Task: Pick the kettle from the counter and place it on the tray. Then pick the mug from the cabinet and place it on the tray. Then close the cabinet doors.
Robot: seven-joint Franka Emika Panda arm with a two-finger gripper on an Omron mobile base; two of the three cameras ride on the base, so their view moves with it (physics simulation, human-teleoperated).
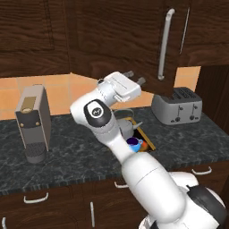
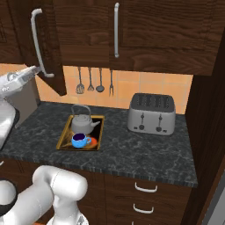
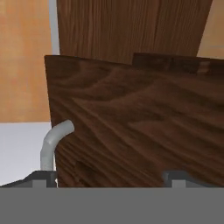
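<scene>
The kettle and the blue mug are both sitting inside the tray on the counter, the kettle at the far end and the mug just in front of it, so I judge the two carrying jobs done and only the shutting of the cabinet doors left. That would explain why the arm is reaching up high rather than down toward the tray: the gripper is hovering at the lower edge of the swung-out cabinet door, close to the bottom curl of its pale bar handle. From the hand's own camera the wood-grain panel is looming right in front of the two dark fingertips, with the handle's bend just above the left one. The jaws are standing spread wide, with nothing pinched between them; whether a finger is already touching the wood I cannot tell. The neighbouring door is looking flush and shut, while this one is hanging out over the counter near the coffee machine.
</scene>
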